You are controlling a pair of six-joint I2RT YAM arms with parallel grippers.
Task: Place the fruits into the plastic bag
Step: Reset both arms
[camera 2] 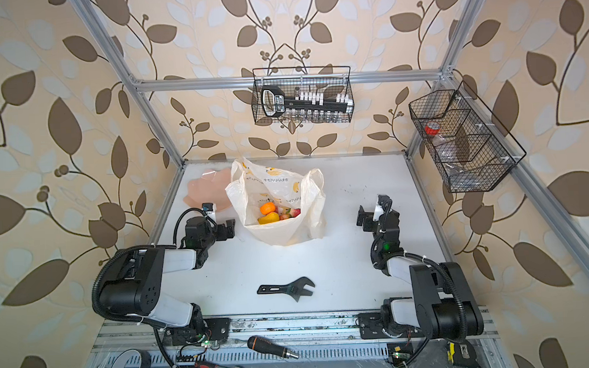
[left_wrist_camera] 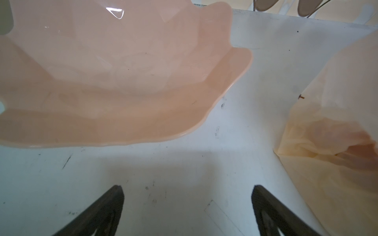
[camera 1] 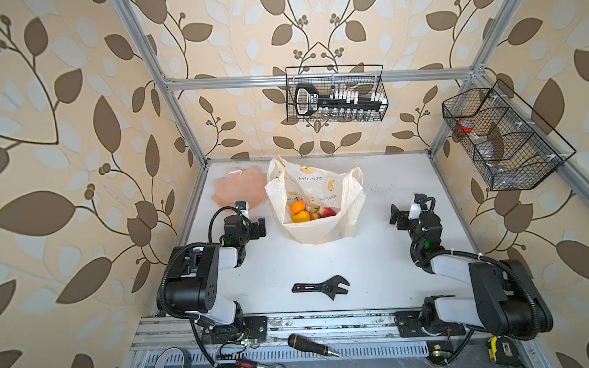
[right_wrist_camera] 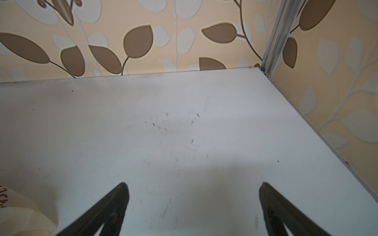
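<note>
In both top views the plastic bag (camera 1: 322, 233) stands open-mouthed at the middle back of the counter (camera 1: 357, 257), and the fruits (camera 1: 309, 213) lie heaped in its bottom, an orange tangerine (camera 1: 298, 207) uppermost. The left end effector (camera 1: 259, 227) hangs just beside the bag's left wall and the right end effector (camera 1: 396, 216) sits well apart on the other side. Both are spread wide and carry nothing. A black wrench (camera 1: 321, 288) lies nearer the arm bases and is no part of our job. In a top view the pink dish (camera 2: 204, 192) looks bare. We judge the filling done, so the step in hand is to check and pull clear.

From the left wrist, the dish (left_wrist_camera: 114, 71) shows a clean, empty bowl, which supports that reading. The bag (left_wrist_camera: 337, 153) stands near the open left end effector (left_wrist_camera: 187, 190), and a reddish tint through the film is probably fruit, though the blur keeps us from being sure. We should draw this arm back along the counter, away from the bag, because a brush against the thin wall could tip the load out.

From the right wrist, the open right end effector (right_wrist_camera: 194, 188) faces bare counter (right_wrist_camera: 184, 132) and wallpaper, and only a corner of the bag (right_wrist_camera: 24, 214) shows. Nothing lies here to collect, so we would leave this arm low and clear.
</note>
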